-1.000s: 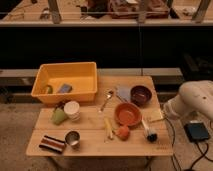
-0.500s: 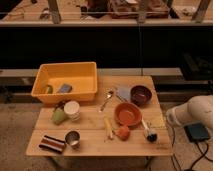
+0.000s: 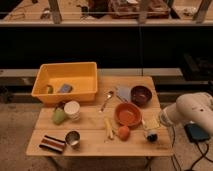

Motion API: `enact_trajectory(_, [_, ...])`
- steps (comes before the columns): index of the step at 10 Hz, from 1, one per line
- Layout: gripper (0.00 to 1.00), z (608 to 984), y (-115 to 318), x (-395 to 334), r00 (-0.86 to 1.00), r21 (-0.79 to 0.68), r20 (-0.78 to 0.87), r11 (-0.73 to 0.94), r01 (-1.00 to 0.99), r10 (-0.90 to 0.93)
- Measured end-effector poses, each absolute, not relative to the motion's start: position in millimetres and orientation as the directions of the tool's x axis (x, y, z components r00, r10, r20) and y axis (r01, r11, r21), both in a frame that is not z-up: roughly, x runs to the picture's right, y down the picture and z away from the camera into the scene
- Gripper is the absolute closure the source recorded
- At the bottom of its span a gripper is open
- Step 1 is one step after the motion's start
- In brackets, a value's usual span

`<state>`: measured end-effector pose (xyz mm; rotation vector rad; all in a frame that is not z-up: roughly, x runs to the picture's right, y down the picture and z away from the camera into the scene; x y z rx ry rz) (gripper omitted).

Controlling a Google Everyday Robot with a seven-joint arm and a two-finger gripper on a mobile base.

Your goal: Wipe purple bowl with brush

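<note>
The purple bowl (image 3: 141, 94) stands on the wooden table (image 3: 90, 127) at the back right, behind the wider orange bowl (image 3: 128, 114). The brush (image 3: 149, 130) lies near the front right edge, with its pale handle pointing back and its dark head towards the front. My gripper (image 3: 163, 119) is at the end of the white arm (image 3: 192, 112), at the table's right edge. It is just right of the brush handle and in front of, and to the right of, the purple bowl.
A yellow tub (image 3: 66, 81) holding a sponge stands at the back left. A metal spoon (image 3: 107, 100), a yellow stick utensil (image 3: 108, 127), an orange ball (image 3: 123, 132), a metal cup (image 3: 73, 138), a white cup (image 3: 72, 109), a green object (image 3: 59, 116) and a striped cloth (image 3: 51, 143) lie around the table.
The arm has come down from higher at the right and its end has moved slightly left towards the brush. The objects on the table have not moved.
</note>
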<state>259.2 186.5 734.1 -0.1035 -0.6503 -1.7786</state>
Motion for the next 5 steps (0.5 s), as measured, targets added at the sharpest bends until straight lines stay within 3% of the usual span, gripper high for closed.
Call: enact_trajectory(5, [0.20, 773.2, 219.1, 248.7, -0.381, 0.382, 0.442, -0.214, 0.899, -0.812])
